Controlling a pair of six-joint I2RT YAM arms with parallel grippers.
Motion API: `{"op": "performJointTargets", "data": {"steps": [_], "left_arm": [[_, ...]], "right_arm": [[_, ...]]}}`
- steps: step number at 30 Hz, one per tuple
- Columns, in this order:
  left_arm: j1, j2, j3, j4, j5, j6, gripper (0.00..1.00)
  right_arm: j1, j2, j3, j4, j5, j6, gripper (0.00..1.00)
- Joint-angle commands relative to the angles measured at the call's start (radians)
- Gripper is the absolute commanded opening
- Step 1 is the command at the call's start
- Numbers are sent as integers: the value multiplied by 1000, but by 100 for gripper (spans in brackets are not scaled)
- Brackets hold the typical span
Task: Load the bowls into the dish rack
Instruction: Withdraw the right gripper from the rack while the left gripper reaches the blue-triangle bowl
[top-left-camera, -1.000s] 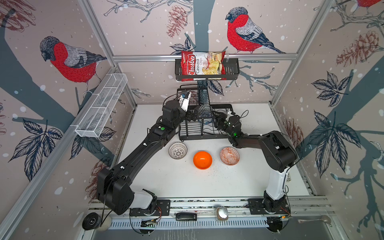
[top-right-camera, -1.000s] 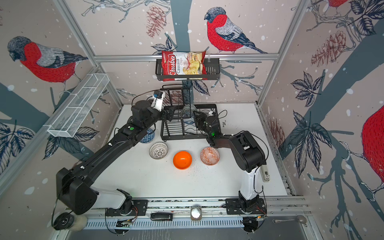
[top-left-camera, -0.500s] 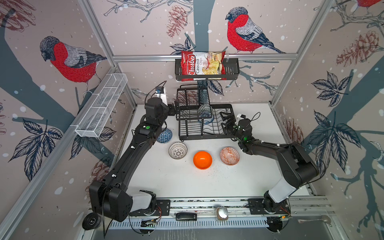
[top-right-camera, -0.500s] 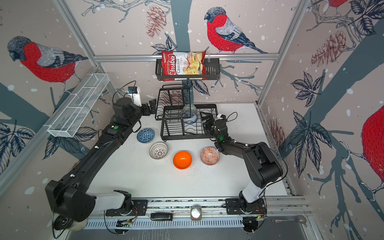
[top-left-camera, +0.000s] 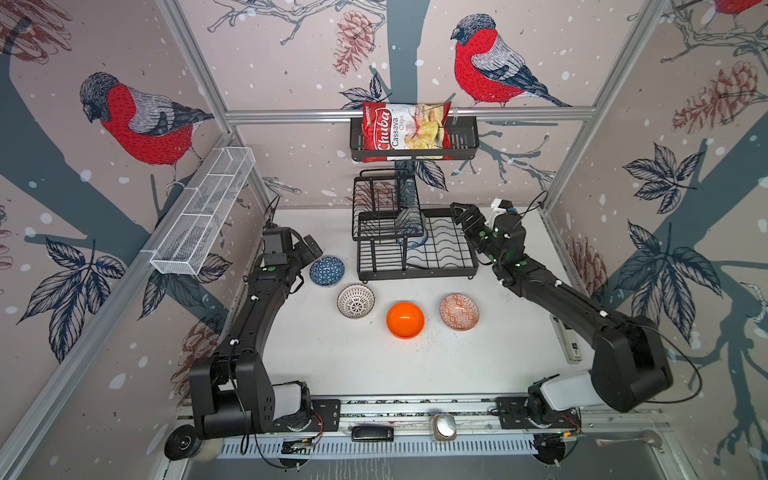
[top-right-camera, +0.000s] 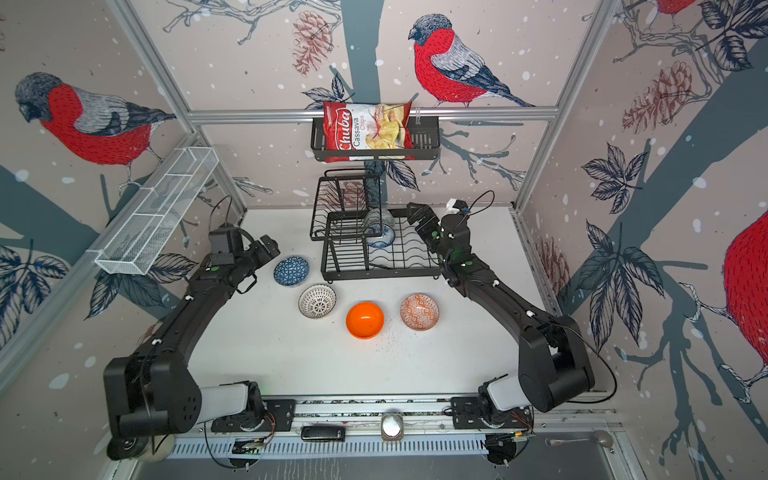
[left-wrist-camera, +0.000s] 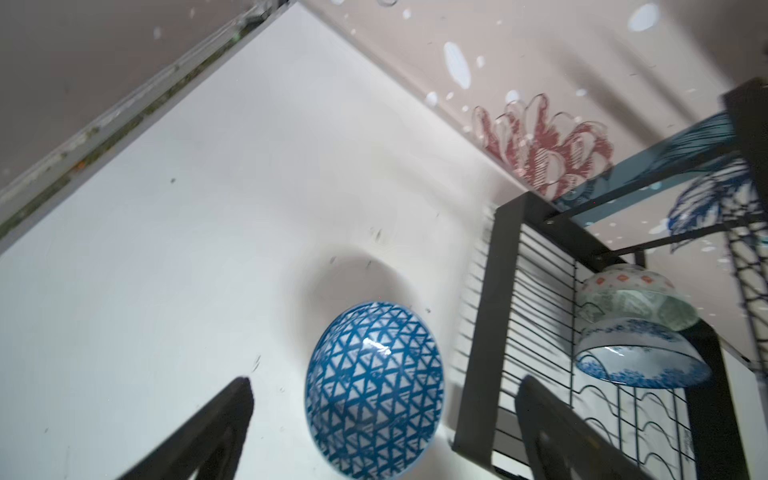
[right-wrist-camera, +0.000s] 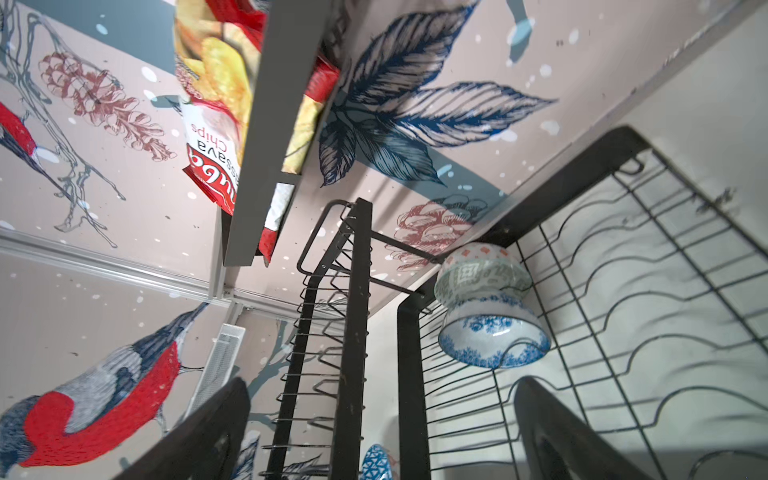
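Both arms have pulled back from the dish rack (top-left-camera: 415, 266); left tool (top-left-camera: 312, 248) and right tool (top-left-camera: 464, 216) gape, apparently empty.

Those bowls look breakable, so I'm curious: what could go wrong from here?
The blue bowl on the table sits close beside the rack, so the open left gripper might bump the wires while grabbing it. The two racked bowls stand on edge, touching; slotting another in could topple them.

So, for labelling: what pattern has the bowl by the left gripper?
The bowl has blue-white triangles; left wrist view best.
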Motion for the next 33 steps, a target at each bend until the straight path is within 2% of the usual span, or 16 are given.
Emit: {"op": "performJointTargets", "data": {"steps": [1, 7, 9, 16, 22, 26, 29, 31, 33], "left_arm": [[13, -7, -43, 1, -27, -54, 98], [24, 41, -85, 23, 26, -95, 98], [24, 75, -80, 22, 46, -103, 96], [25, 207, -41, -4, 138, -105, 81], [25, 255, -66, 39, 165, -117, 64], [24, 270, -71, 33, 144, -101, 60], [25, 273, -93, 53, 155, -106, 50], [25, 276, -101, 61, 162, -111, 47], [25, 270, -103, 65, 165, -109, 35]], "right_arm": [[12, -26, 55, -127, 44, -231, 100], [78, -9, 188, -258, 38, -476, 100], [100, 3, 216, -270, -7, -529, 100], [235, 56, 313, -345, 76, -702, 100], [253, 65, 298, -304, 75, -674, 100], [253, 71, 301, -308, 70, -667, 100], [251, 75, 303, -309, 80, -665, 100], [249, 79, 304, -308, 90, -656, 100], [246, 84, 311, -313, 98, -647, 100]]}}
